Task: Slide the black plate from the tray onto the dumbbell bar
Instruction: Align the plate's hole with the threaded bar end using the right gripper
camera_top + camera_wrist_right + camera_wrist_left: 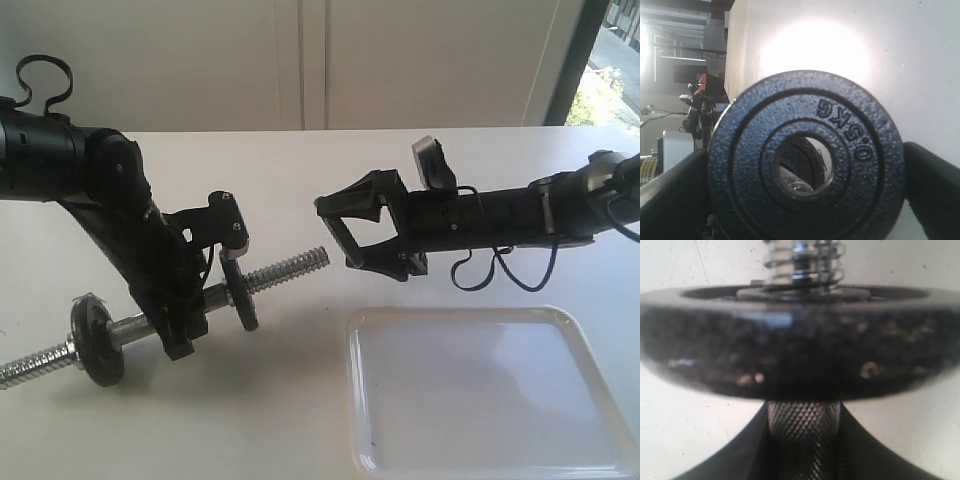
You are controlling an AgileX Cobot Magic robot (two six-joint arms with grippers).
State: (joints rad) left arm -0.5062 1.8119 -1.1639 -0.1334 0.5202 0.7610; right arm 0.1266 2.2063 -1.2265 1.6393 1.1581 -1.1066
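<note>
My right gripper (338, 234) is shut on the black plate (340, 242), holding it edge-on in the air, a short way off the threaded tip of the dumbbell bar (290, 269). In the right wrist view the black plate (850, 190) fills the frame between the fingers (935, 185), and the bar tip (795, 181) shows through its centre hole. My left gripper (185, 330) is shut on the bar's middle. Its wrist view shows the knurled bar (802, 432) between the fingers and a fitted disc (800, 345) just beyond. The white tray (490, 395) lies empty at the front right.
Two black discs sit on the bar, one (240, 290) just beyond my left gripper and one (97, 340) towards the near left end. The bar tilts up to the right above the white table (300, 400). A window edge (580, 50) shows at the back right.
</note>
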